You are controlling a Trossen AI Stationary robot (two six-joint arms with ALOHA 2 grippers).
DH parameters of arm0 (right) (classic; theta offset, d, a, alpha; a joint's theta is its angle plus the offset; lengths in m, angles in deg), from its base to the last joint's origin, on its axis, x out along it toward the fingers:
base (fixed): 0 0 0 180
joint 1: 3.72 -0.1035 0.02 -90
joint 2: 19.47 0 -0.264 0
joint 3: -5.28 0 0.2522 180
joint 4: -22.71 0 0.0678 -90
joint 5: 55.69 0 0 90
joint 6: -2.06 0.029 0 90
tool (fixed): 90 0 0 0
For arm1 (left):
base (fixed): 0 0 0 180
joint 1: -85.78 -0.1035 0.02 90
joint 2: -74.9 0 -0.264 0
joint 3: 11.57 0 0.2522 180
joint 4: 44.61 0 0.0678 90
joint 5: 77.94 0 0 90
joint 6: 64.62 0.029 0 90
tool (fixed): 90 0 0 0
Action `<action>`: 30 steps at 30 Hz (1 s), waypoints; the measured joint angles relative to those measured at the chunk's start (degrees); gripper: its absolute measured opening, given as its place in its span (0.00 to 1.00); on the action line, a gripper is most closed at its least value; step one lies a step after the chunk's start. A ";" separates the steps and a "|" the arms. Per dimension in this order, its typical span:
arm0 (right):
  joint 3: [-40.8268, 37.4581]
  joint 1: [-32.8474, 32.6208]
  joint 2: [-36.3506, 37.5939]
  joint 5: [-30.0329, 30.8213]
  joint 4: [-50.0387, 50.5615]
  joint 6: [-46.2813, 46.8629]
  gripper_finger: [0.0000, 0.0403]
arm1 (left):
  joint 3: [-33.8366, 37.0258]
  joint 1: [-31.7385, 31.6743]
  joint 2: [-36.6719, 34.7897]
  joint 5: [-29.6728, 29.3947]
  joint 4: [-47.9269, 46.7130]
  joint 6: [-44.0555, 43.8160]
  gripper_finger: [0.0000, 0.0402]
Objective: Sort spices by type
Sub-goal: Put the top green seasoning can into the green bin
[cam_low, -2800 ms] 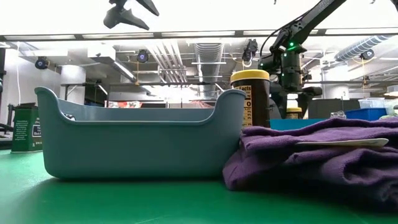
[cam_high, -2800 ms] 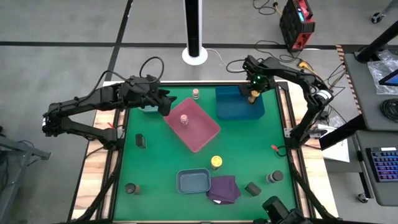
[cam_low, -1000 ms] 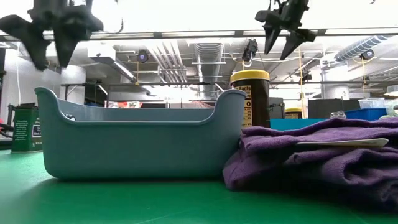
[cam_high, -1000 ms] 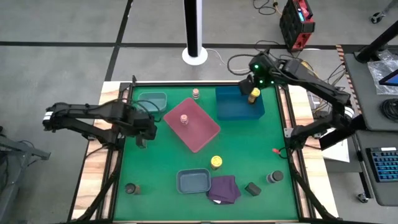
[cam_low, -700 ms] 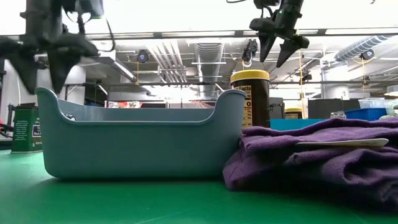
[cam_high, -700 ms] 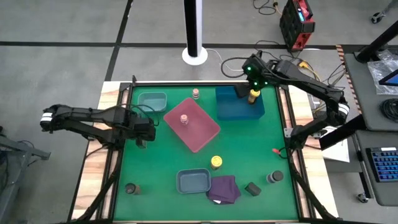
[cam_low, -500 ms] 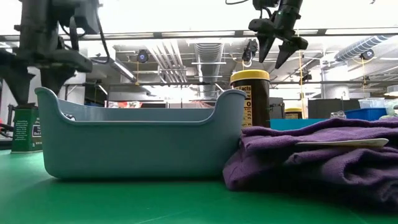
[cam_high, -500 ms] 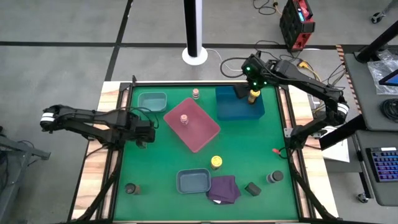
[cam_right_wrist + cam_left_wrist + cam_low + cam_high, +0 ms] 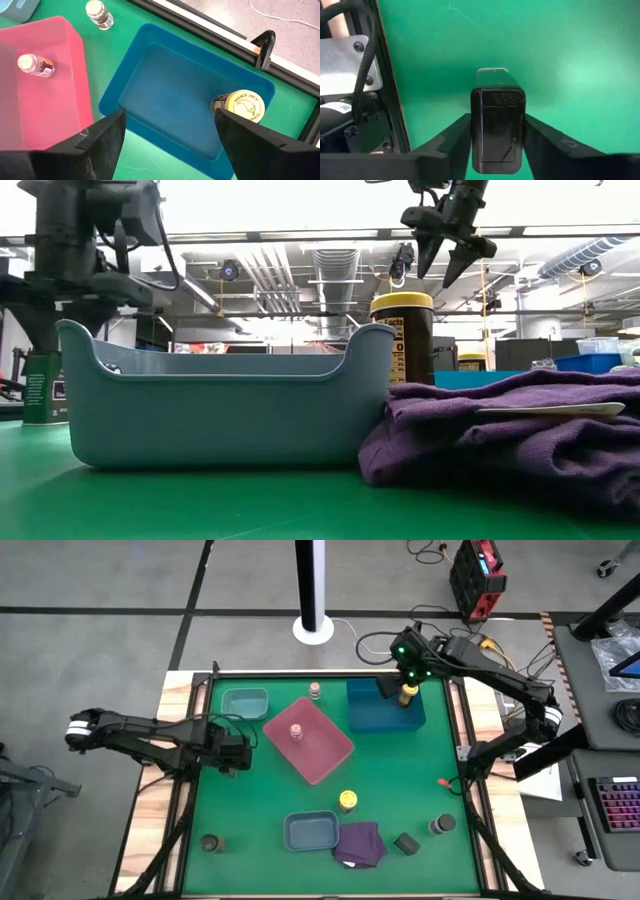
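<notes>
The left pincer [image 9: 232,754] is low by the left edge of the green tabletop [image 9: 400,780]. Its two fingers [image 9: 452,142] sit one on each side of a dark jar [image 9: 497,127] w/ a flat lid, very close to it. Can't tell if they touch it yet; the gap is narrow, just jar-wide.

The right pincer [image 9: 404,670] hangs up high over the far right corner, spread wide, holding nothing. Under it is the blue tray [image 9: 380,710] w/ a yellow jar [image 9: 244,106] standing in its corner by the rim.

The pink tray [image 9: 315,750] sits tilted in the middle, between the 2 arms. One pale pink jar [image 9: 296,731] is in it. Another pale pink jar [image 9: 315,690] stands on the green just past the tray's far side, not in any tray. The teal tray [image 9: 245,701] is at the far left, near the left arm.

Near the front: a 2nd yellow jar [image 9: 347,801] stands on the green, right behind the grey tray [image 9: 310,831]. The purple cloth [image 9: 360,843] lies touching that tray's right side. 3 more dark jars are out on the green: one at the front left [image 9: 210,842], one just right of the cloth [image 9: 406,842], one more to the right [image 9: 441,826].

From table height, the grey tray and cloth fill the front and hide most of the rest.
</notes>
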 joint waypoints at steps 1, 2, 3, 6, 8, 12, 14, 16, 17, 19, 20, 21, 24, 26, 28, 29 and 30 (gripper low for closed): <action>-0.01 0.00 0.00 0.00 0.00 -0.01 0.75 | 0.00 0.02 0.20 0.00 0.02 0.02 0.33; -0.01 0.01 0.00 0.00 -0.02 -0.01 0.75 | -0.05 0.00 0.39 0.02 0.06 0.02 0.32; 0.00 0.02 0.00 0.02 -0.02 -0.01 0.75 | -0.09 0.00 0.59 0.02 0.13 0.10 0.31; -0.02 0.02 0.02 0.02 -0.04 -0.03 0.76 | -0.08 0.00 1.01 -0.16 0.46 1.03 0.33; 0.00 0.02 0.02 0.02 -0.04 -0.06 0.77 | -0.04 0.00 1.17 -0.24 0.65 2.41 0.35; 0.00 0.02 0.02 0.02 -0.06 -0.35 0.75 | 0.00 0.02 1.32 -0.43 0.84 3.11 0.32; 0.00 0.02 0.02 0.02 -0.05 -0.40 0.74 | 0.00 0.05 1.32 -1.04 0.90 3.19 0.28; 0.00 0.02 0.02 0.02 -0.07 -0.42 0.73 | 0.02 0.06 1.32 -1.51 0.98 3.34 0.28; -0.01 0.02 0.02 0.02 -0.06 -0.42 0.72 | 0.02 0.04 1.32 -1.60 1.05 3.50 0.28; 0.00 0.02 0.02 0.02 -0.07 -0.43 0.72 | -0.02 0.06 1.32 -1.64 1.11 3.61 0.28; 0.00 0.02 0.02 0.02 -0.06 -0.45 0.71 | -0.14 0.04 1.32 -1.70 1.11 3.65 0.28; 0.00 0.02 0.02 0.02 -0.07 -0.45 0.71 | -0.43 0.04 1.35 -1.81 1.10 3.93 0.28; 0.00 0.02 0.02 0.02 -0.04 -0.45 0.71 | -2.74 0.00 1.36 -1.79 1.35 5.46 0.28; 0.00 0.02 0.04 0.02 -0.05 -0.47 0.72 | -5.22 0.00 1.23 -1.79 0.59 6.59 0.28; 0.00 0.02 0.04 0.04 -0.07 -0.46 0.73 | -8.29 0.00 1.34 -1.75 -1.47 7.56 0.28; 0.00 0.02 0.04 0.04 -0.07 -0.47 0.74 | -10.01 -0.05 1.32 -2.02 -2.22 8.07 0.28; 0.00 0.02 0.04 0.04 -0.07 -0.45 0.74 | -11.86 -0.34 1.32 -2.56 -3.36 8.73 0.28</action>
